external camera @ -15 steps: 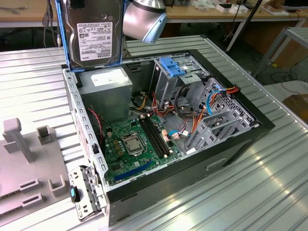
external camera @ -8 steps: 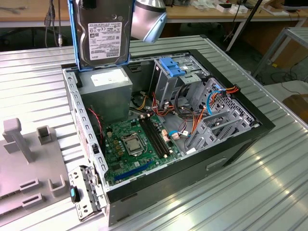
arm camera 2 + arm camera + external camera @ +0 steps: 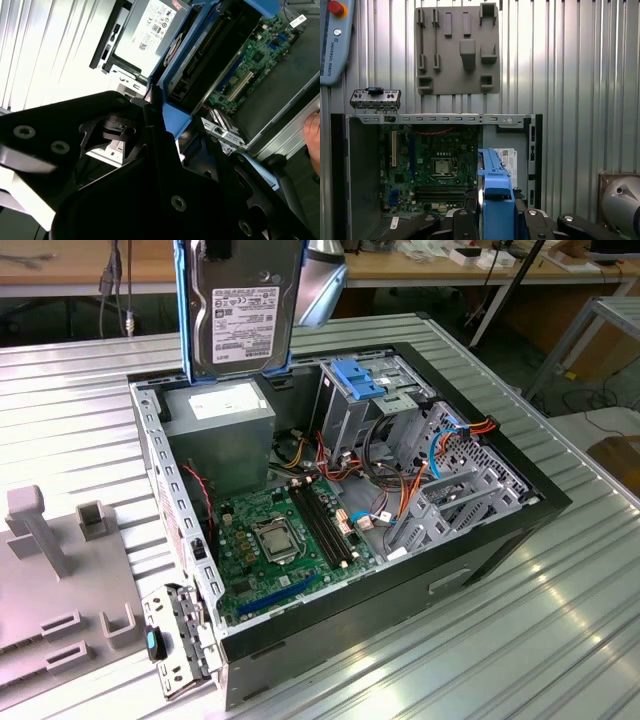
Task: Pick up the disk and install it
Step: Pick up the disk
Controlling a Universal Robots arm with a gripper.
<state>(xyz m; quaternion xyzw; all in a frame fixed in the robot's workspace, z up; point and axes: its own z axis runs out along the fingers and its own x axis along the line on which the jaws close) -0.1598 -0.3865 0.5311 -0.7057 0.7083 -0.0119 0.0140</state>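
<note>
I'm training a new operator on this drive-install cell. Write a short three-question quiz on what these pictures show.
1. True or false: the disk lies flat on the motherboard.
2. Choose one. The disk is:
A) held upright above the open computer case
B) resting on the grey fixture plate
C) seated in the drive cage
3. Fill in: the end effector is shut on the disk, gripping it at its ____ plastic rail.

Key: 1 false; 2 A; 3 blue.
</note>
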